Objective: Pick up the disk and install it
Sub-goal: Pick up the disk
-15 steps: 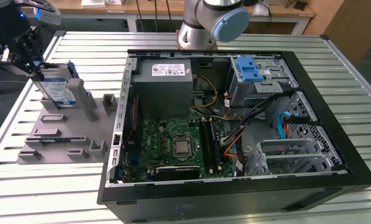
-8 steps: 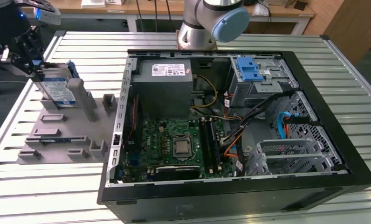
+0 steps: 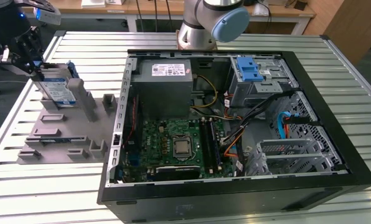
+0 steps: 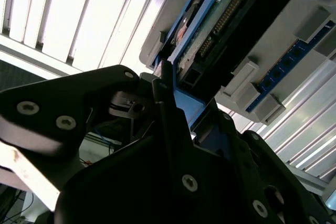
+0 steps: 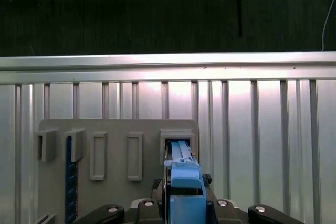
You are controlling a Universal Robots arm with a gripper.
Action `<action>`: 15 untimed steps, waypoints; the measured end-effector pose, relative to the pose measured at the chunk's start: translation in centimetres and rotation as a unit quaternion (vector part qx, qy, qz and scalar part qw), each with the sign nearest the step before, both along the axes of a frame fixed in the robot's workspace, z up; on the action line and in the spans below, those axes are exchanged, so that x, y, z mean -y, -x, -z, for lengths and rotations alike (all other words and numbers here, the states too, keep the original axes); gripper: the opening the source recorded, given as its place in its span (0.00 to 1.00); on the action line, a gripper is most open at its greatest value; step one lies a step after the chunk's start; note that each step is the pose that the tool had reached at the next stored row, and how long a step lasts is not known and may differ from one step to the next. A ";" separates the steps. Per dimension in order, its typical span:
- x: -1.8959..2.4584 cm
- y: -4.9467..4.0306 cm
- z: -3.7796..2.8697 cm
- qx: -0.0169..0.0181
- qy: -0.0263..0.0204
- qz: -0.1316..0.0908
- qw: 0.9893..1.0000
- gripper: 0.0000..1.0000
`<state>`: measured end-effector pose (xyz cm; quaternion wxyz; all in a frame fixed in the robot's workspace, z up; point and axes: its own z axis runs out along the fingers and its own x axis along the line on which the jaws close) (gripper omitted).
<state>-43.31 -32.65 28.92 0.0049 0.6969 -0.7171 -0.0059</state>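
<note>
The disk [image 3: 56,91] stands on edge in a slot of the grey fixture [image 3: 61,135] at the exterior view's left. It is silver with a blue-and-white label and a blue carrier. My gripper [image 3: 35,70] reaches it from above and is shut on its top edge. In the first wrist view the blue carrier of the disk [image 5: 184,177] runs between the black fingers of the gripper [image 5: 184,205] down into a fixture pocket. In the second wrist view the disk [image 4: 226,24] shows its underside and connector, with the gripper [image 4: 168,103] closed on its blue rim.
An open computer case [image 3: 235,116] lies on the slatted metal table [image 3: 334,60], with a motherboard, cables and a drive cage with a blue latch [image 3: 250,70]. The arm's base [image 3: 204,23] stands behind the case. The fixture holds more upright posts and slots [image 5: 121,156].
</note>
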 end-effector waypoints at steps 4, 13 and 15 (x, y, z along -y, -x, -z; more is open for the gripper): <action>0.00 0.00 0.00 0.000 0.000 0.000 1.000 0.36; 0.00 0.00 -0.35 0.000 0.000 0.000 1.000 0.36; 0.00 0.00 -0.57 0.000 0.000 0.000 1.000 0.36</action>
